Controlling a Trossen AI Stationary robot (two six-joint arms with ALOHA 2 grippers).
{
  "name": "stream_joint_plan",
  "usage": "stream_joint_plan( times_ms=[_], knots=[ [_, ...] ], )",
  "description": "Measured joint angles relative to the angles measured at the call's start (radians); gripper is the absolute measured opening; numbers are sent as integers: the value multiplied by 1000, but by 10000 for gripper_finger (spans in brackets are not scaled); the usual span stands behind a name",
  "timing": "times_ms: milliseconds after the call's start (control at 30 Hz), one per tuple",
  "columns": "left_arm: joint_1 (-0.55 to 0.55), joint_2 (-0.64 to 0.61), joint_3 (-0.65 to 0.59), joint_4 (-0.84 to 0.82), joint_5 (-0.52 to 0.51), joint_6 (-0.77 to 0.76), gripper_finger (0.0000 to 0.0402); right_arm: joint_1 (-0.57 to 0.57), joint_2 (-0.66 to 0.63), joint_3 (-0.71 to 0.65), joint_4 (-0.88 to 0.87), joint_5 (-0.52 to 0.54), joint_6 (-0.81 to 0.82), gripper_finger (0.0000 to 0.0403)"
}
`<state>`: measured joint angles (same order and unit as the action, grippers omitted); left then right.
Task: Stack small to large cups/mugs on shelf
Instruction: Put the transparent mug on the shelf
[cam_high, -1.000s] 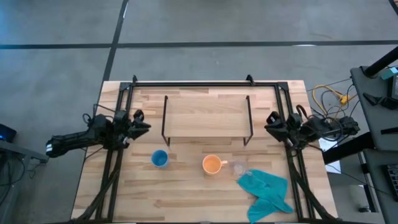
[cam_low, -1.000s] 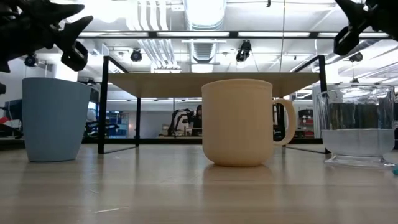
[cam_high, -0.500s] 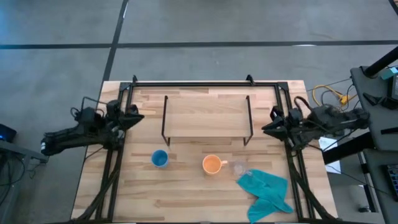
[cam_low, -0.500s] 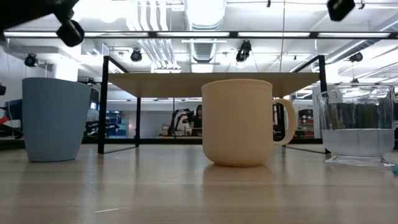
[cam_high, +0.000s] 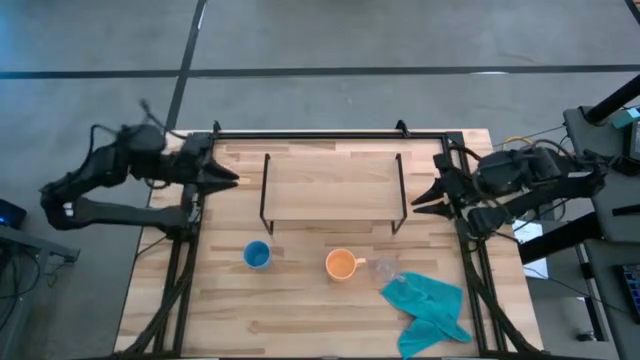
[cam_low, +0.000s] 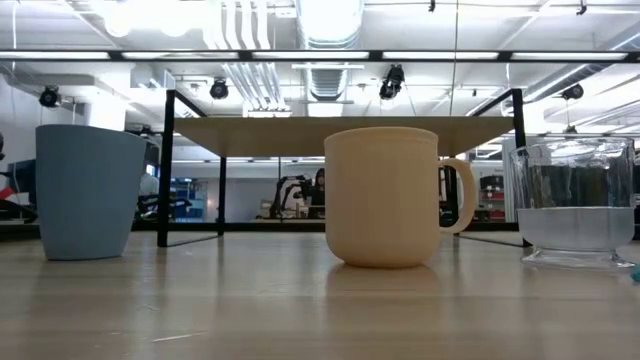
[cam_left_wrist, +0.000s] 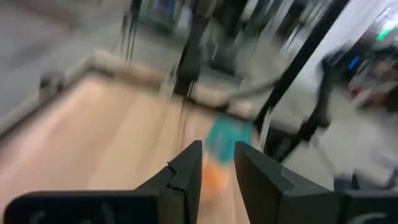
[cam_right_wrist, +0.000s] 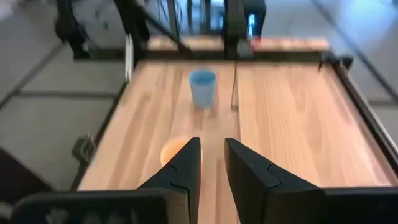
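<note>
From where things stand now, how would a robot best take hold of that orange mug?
Probably by the rim of the orange mug, coming straight down with one finger inside the open mouth. It stands upright, and its handle points toward the clear glass cup, so the wall on the side facing the blue cup is freest.

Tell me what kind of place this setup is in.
Probably a robotics lab or industrial workspace: bare grey concrete floor around the black-framed wooden table, exposed white ceiling ducts with track lights, and loose yellow cables on equipment beside the table.

The wooden table (cam_high: 300, 310) carries shelf (cam_high: 332, 187), blue cup (cam_high: 257, 255), orange mug (cam_high: 342, 265), probably glass cup (cam_high: 385, 271), teal cloth (cam_high: 430, 310).
</note>
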<state>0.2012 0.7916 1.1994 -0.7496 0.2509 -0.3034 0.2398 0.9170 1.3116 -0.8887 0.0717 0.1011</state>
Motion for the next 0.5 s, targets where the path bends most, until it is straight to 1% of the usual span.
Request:
stream_joint_plan(
  times_ms=[67,133,233,400,500],
  knots=[
    [0,61,61,-87,0,0,81,0,40,58,-67,0,1,68],
    [0,106,94,-138,1,-1,81,0,72,97,-122,0,3,68],
    [0,159,113,-128,27,6,81,0,108,130,-156,0,3,68],
    [0,215,133,-126,83,30,81,0,136,144,-153,0,0,68],
    [0,238,141,-122,85,31,81,0,147,144,-152,0,14,68]
  ],
)
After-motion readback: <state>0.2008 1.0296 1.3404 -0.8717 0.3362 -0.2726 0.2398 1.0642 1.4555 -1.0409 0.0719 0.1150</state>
